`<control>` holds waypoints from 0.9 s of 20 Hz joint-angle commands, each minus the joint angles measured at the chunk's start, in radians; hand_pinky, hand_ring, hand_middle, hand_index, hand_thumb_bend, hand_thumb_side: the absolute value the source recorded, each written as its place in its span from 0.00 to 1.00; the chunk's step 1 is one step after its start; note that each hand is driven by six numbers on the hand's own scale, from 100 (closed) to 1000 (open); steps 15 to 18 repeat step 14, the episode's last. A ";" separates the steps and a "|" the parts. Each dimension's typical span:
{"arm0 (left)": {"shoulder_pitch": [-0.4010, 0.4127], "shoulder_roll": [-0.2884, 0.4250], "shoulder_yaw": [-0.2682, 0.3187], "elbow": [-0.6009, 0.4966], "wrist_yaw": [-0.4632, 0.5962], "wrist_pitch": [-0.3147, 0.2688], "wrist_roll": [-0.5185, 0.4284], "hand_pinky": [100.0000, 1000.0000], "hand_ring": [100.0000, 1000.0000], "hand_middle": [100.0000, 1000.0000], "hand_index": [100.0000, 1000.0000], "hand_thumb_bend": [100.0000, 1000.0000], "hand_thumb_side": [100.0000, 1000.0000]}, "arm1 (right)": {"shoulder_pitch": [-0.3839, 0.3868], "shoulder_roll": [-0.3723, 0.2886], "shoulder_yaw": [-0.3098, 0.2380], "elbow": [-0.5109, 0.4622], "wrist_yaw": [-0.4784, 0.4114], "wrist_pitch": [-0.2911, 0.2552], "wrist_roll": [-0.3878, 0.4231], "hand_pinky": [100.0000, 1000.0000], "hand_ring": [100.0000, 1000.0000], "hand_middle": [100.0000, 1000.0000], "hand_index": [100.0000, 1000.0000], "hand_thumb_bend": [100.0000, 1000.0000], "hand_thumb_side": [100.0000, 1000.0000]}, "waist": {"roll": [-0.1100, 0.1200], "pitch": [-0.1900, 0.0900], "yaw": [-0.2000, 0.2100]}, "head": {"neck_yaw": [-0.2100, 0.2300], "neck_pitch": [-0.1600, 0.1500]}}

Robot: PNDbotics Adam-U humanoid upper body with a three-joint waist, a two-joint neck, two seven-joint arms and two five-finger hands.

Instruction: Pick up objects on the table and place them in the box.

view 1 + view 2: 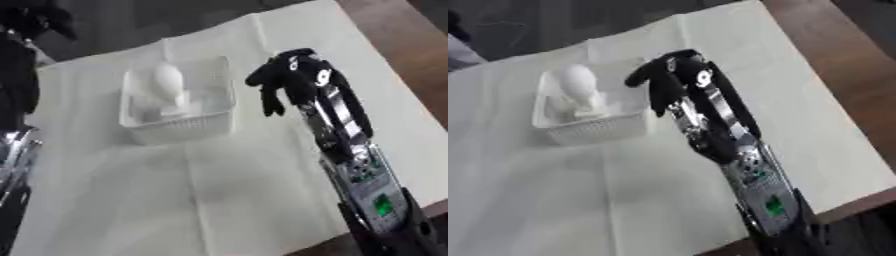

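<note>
White objects (168,82) already lie in the box (179,127), no more show on the cloth-covered table (219,200), and the right hand (293,80) hangs beside it, fingers relaxed, holding nothing.

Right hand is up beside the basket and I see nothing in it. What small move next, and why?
Probably draw the right hand back from the white plastic basket. Its fingers hang relaxed with nothing in them, beside the basket's right wall. A white rounded object already lies inside, and no other loose item shows on the pale cloth. The left hand is only partly in view.
</note>
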 commanded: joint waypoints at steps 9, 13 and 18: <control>0.091 -0.190 0.056 -0.052 -0.124 -0.043 0.059 0.52 0.67 0.69 0.79 0.00 0.92 | -0.012 -0.010 -0.013 -0.059 -0.040 -0.006 -0.046 0.00 0.33 0.42 0.66 0.00 0.93 | -0.018 0.006 0.038 | -0.003 -0.007; 0.093 -0.215 0.049 -0.052 -0.147 -0.038 0.012 0.78 0.83 0.83 0.92 0.00 0.95 | -0.017 -0.009 -0.008 -0.077 -0.093 -0.028 -0.069 0.31 0.57 0.62 0.79 0.00 0.99 | -0.021 0.012 0.040 | 0.011 -0.007; 0.092 -0.217 0.050 -0.052 -0.155 -0.038 -0.003 0.84 0.87 0.86 0.94 0.00 0.98 | -0.018 -0.011 -0.006 -0.080 -0.111 -0.038 -0.074 0.41 0.64 0.69 0.84 0.00 1.00 | -0.022 0.013 0.040 | 0.013 -0.007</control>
